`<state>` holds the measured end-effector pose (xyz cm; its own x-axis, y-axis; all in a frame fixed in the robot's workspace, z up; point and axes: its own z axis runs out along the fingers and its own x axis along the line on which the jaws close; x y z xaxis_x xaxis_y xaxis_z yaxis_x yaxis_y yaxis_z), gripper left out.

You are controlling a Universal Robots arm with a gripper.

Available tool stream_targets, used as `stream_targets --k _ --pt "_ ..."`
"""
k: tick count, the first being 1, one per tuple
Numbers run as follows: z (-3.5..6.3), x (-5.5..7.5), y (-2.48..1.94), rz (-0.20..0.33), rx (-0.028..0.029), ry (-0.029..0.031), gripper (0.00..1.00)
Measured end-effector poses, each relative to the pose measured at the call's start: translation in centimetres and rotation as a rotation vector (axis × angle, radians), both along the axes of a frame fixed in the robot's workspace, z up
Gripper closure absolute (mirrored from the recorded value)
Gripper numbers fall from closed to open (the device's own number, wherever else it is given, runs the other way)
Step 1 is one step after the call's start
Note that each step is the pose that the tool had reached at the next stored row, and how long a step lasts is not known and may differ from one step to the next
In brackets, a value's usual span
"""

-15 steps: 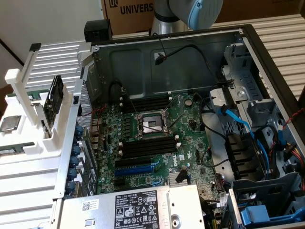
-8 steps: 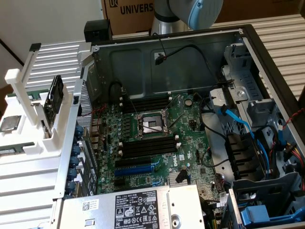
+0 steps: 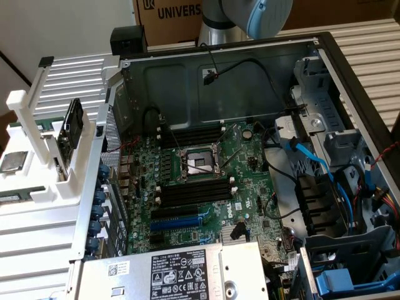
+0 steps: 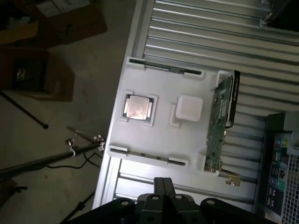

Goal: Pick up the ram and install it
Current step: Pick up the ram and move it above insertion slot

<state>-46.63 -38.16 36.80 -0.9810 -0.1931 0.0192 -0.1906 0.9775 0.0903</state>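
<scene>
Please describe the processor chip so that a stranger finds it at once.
Look at the white tray beside the open case. The chip lies flat on it, next to a white block. It alone is a shiny metal square.

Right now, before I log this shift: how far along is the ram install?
Nothing looks done: the black memory slots on the motherboard look empty. In hand: nothing; the pincer is shut and hangs above the white tray, where the ram stands on edge. Left: the pickup and the install.
</scene>
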Motion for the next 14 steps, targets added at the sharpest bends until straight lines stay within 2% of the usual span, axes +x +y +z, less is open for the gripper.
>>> stream_targets --k 5,6,7,9,11,14 --pt "0.00 0.01 0.00 0.014 -0.0002 0.0004 0.90" --pt "-0.04 0.00 0.00 0.087 -0.0001 0.0004 0.90" --pt "-0.07 0.00 0.00 0.123 -0.0002 0.0006 0.90" --pt "-0.41 0.01 0.00 0.269 -0.0003 0.0007 0.90" --pt "-0.55 0.00 0.00 0.306 -0.0003 0.0006 0.90" --pt "-0.93 0.00 0.00 0.416 -0.0003 0.0005 0.90"
